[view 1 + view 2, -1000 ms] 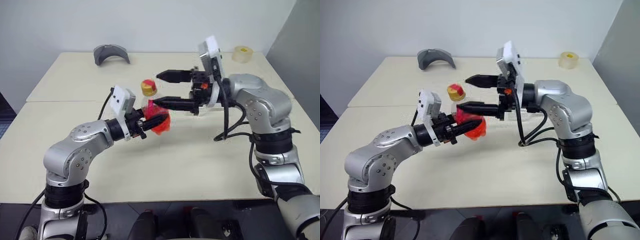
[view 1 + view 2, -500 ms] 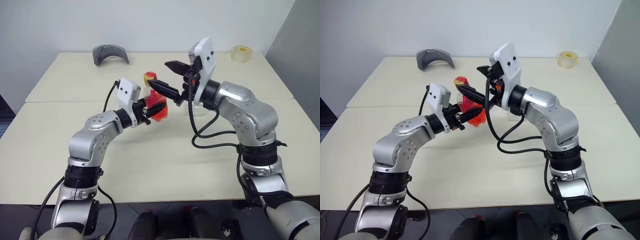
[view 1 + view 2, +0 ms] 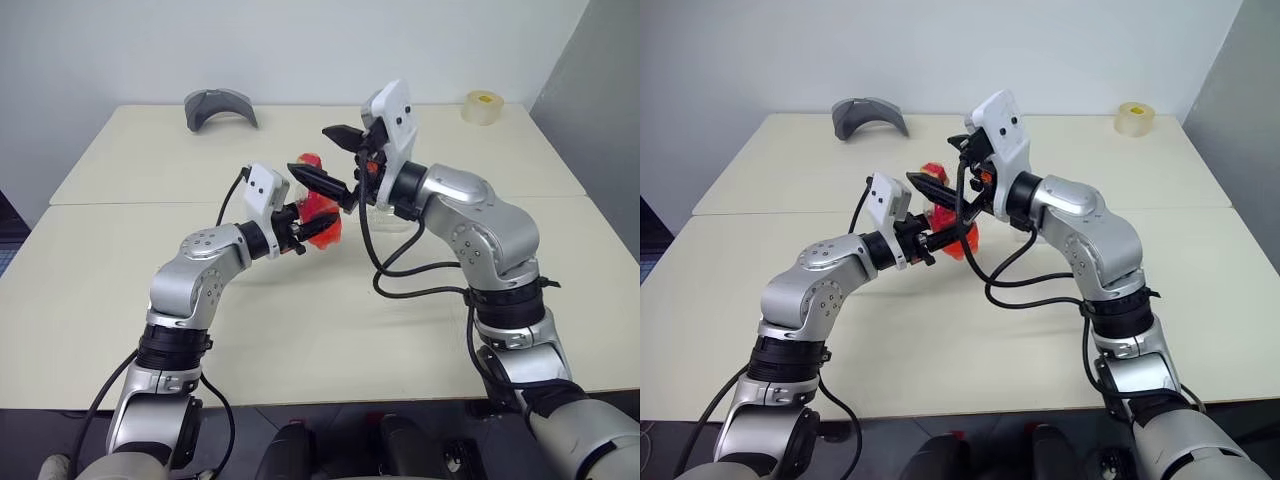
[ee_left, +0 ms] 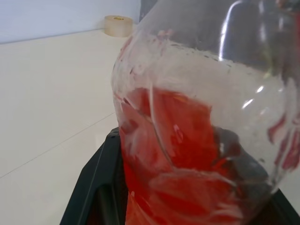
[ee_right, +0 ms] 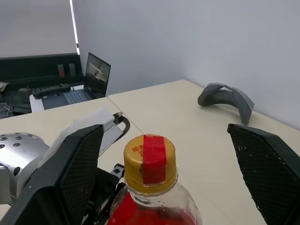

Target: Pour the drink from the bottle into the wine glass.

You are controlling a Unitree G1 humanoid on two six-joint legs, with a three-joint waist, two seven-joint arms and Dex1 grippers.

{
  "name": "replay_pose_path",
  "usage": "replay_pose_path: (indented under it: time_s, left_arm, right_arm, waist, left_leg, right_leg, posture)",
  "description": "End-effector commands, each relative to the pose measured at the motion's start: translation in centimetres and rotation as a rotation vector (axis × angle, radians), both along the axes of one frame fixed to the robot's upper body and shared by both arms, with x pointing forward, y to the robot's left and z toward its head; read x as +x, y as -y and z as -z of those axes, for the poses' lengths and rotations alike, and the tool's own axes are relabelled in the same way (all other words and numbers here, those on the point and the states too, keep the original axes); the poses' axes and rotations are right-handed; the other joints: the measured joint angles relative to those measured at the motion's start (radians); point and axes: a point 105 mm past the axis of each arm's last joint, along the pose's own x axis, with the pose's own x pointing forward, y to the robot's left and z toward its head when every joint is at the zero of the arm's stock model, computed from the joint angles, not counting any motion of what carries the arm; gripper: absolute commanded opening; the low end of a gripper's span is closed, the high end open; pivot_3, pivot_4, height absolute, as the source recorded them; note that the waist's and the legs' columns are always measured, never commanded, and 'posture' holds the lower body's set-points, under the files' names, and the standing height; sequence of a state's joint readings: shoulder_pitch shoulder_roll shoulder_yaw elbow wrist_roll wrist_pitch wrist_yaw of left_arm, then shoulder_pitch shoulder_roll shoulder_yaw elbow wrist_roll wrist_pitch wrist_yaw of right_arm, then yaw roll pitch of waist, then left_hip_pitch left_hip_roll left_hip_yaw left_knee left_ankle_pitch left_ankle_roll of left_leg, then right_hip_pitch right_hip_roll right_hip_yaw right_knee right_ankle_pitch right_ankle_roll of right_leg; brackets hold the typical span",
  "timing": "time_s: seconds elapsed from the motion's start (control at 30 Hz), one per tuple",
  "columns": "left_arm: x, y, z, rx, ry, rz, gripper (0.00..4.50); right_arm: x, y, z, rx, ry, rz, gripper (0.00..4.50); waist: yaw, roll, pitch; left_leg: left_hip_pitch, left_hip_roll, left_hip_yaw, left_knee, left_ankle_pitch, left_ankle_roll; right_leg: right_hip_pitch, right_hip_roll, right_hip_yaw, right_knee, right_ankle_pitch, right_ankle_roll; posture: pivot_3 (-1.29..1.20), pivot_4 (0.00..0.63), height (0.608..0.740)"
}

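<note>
Between the two arms, above the bench (image 3: 120, 300), the left gripper (image 3: 303, 222) is clenching the bottle (image 3: 318, 215) by its body, the drink (image 4: 178, 154) inside. Its cap (image 5: 150, 161) is sitting between the spread fingers of the right gripper (image 5: 164, 164), not yet unscrewed. Uncapping and pouring are remaining; the wine glass (image 3: 392, 215) is waiting just behind the right gripper.

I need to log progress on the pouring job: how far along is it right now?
Done: the left gripper is shut on the bottle, holding it off the table. In hand: the right gripper stands open on either side of the yellow-and-red cap, which is still on. Left: unscrewing the cap and pouring the drink into the wine glass, standing behind the right arm.
</note>
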State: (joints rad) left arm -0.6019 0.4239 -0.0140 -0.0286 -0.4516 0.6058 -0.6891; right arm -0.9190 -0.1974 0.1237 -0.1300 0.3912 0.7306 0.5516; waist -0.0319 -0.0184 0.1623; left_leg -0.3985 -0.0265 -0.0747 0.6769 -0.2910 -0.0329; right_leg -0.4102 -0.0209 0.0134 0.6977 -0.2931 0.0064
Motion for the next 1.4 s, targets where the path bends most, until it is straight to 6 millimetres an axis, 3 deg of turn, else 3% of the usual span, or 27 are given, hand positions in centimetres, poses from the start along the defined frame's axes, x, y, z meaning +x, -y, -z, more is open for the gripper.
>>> replay_pose_path:
  time_s: [0.03, 0.3, 0.6, 0.67, 0.8, 1.03, 1.17, 1.3, 1.4]
  left_arm:
    - [-0.1, 0.4, -1.9, -0.013, 0.076, 0.02, 1.92]
    - [0.1, 0.4, -2.0, -0.016, 0.083, 0.008, 1.92]
    - [-0.5, 0.8, -2.3, -0.024, 0.082, 0.035, 1.89]
    - [-1.4, 1.2, -2.2, -0.015, 0.073, 0.072, 1.86]
    - [-5.1, 2.0, -2.0, 0.029, 0.056, 0.183, 1.83]
    - [-10.2, 1.2, -3.1, 0.051, 0.051, 0.27, 1.82]
    - [-11.2, 0.3, -3.5, 0.059, 0.026, 0.254, 1.82]
    - [-10.9, -0.3, -3.3, 0.061, 0.013, 0.206, 1.81]
    - [-10.1, -1.0, -3.1, 0.05, -0.002, 0.142, 1.81]
  right_arm:
    - [-0.6, -0.4, -1.2, -0.003, 0.061, -0.021, 3.88]
    - [-0.6, -0.4, -0.6, -0.036, 0.043, -0.04, 1.15]
    - [-1.2, -0.3, -0.5, -0.061, 0.04, -0.14, 1.16]
    - [-1.4, -0.2, -0.5, -0.079, 0.047, -0.208, 1.16]
    - [-1.6, -0.1, 0.0, -0.116, 0.016, -0.394, 1.16]
    - [-1.1, -0.4, 0.5, -0.162, -0.028, -0.614, 1.16]
    - [-1.2, -0.8, 0.9, -0.2, -0.009, -0.682, 1.16]
    - [-0.8, -0.8, 1.0, -0.189, 0.003, -0.653, 1.16]
    - [-0.5, 0.4, 1.2, -0.176, -0.023, -0.621, 2.21]
  waist:
    - [0.0, 0.0, 0.0]
    - [0.0, 0.0, 0.0]
    - [0.0, 0.0, 0.0]
    - [0.0, 0.0, 0.0]
    - [-0.008, 0.0, 0.0]
    - [-0.015, 0.001, 0.001]
    - [-0.013, 0.001, 0.001]
    - [-0.002, 0.001, 0.001]
    - [0.003, 0.001, 0.001]
  left_leg:
    - [0.0, 0.0, 0.0, 0.0, 0.0, 0.0]
    - [0.0, 0.0, 0.0, 0.0, 0.0, 0.0]
    - [0.0, 0.0, 0.0, 0.0, 0.0, 0.0]
    - [0.0, 0.0, 0.0, 0.0, 0.0, 0.0]
    - [0.0, 0.0, 0.0, -0.001, -0.001, 0.001]
    - [0.001, 0.001, -0.001, -0.001, -0.002, 0.004]
    - [0.001, 0.001, -0.001, 0.0, -0.002, 0.004]
    - [0.001, 0.001, -0.001, 0.0, -0.002, 0.003]
    - [0.001, 0.001, -0.001, 0.0, -0.001, 0.002]
  right_leg:
    - [0.0, 0.0, 0.0, 0.0, 0.0, 0.0]
    - [0.0, 0.0, 0.0, 0.0, 0.0, 0.0]
    - [0.0, 0.0, 0.0, 0.0, 0.0, 0.0]
    - [0.0, 0.0, 0.0, 0.0, 0.0, 0.0]
    - [0.0, 0.0, 0.001, 0.0, 0.0, 0.0]
    - [0.0, 0.0, -0.001, 0.0, 0.0, 0.0]
    - [0.001, 0.0, -0.001, 0.0, 0.0, 0.0]
    - [0.001, 0.0, -0.001, -0.001, 0.0, 0.0]
    - [0.001, 0.0, -0.001, -0.001, 0.0, 0.0]
  posture:
    - [0.0, 0.15, 0.74]
    - [0.0, 0.15, 0.74]
    - [0.0, 0.15, 0.74]
    - [0.0, 0.15, 0.74]
    - [0.0, 0.15, 0.74]
    - [0.0, 0.15, 0.74]
    - [0.0, 0.15, 0.74]
    - [0.0, 0.15, 0.74]
    - [0.0, 0.15, 0.74]
